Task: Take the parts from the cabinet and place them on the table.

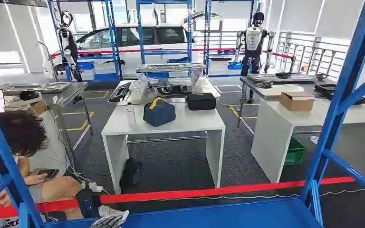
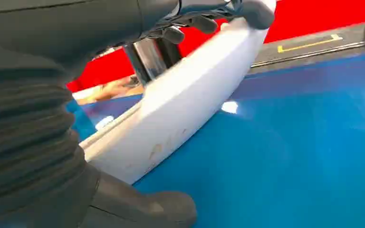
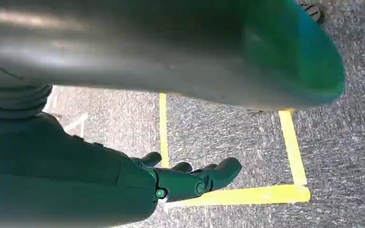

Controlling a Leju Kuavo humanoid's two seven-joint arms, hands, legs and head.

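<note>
Gripping the white curved part (image 2: 190, 90) above the blue cabinet shelf (image 2: 290, 142), the left hand (image 2: 204, 19) fingers wrap its edge (right hand (image 3: 190, 180) hangs loosely spread); that shallow hold could let it slip

blue rack posts (image 1: 343, 90) flank open front, red tape (image 1: 209, 191) across

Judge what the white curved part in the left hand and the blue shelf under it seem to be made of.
White curved part: probably moulded plastic, smooth semi-gloss, with soft highlights and faint yellowish scuffs. Blue shelf: likely painted sheet metal, glossy, mirroring lights. The left hand grips the part's far end.
</note>
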